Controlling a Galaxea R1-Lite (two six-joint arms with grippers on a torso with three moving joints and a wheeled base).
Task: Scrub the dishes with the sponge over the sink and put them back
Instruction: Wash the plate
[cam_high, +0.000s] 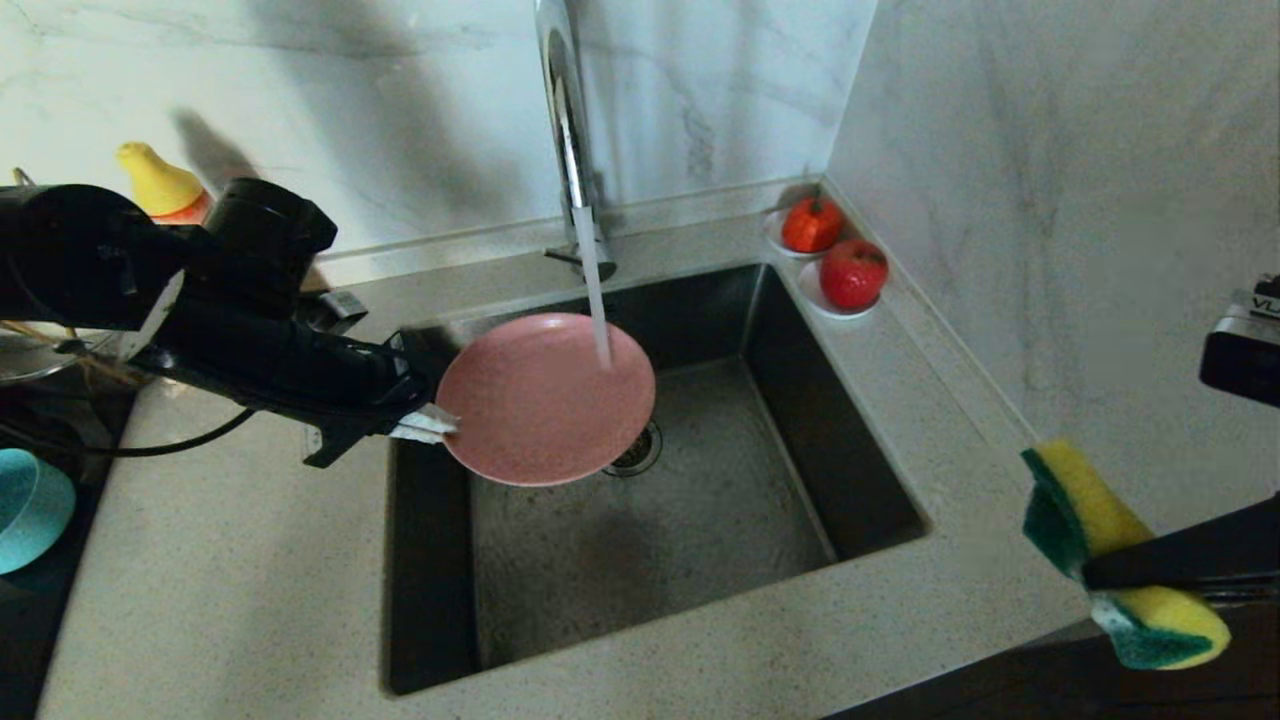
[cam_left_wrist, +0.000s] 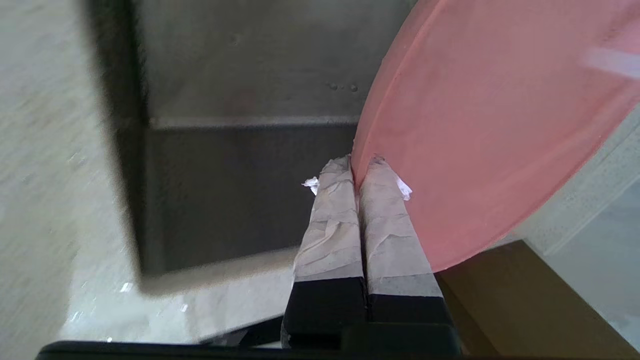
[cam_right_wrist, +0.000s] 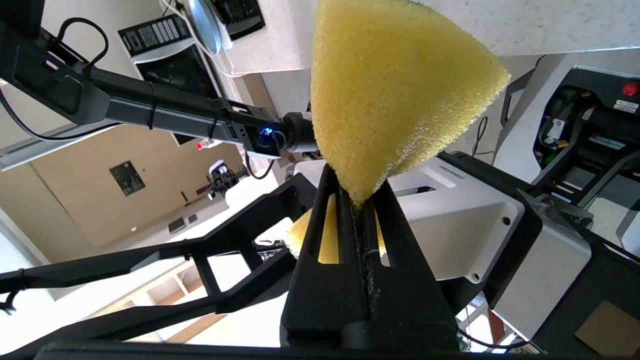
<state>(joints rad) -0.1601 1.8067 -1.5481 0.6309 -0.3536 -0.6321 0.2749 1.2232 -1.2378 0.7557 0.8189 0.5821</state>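
My left gripper (cam_high: 440, 425) (cam_left_wrist: 361, 167) is shut on the rim of the pink plate (cam_high: 545, 398) (cam_left_wrist: 490, 125), holding it tilted over the back left of the dark sink (cam_high: 650, 530). Water runs from the chrome tap (cam_high: 570, 130) onto the plate's far side. The teal bowl (cam_high: 30, 505) rests at the far left edge. Off the counter's front right corner, my right gripper (cam_high: 1085, 575) (cam_right_wrist: 356, 197) is shut on the yellow sponge (cam_high: 1095, 520) (cam_right_wrist: 395, 90), squeezing its middle; the green scouring layer faces the sink.
Two white saucers, each bearing a red fruit (cam_high: 812, 224), (cam_high: 853, 273), sit at the back right corner by the wall. A yellow-topped bottle (cam_high: 158, 182) stands behind the left arm. The drain (cam_high: 636, 452) shows just under the plate's edge.
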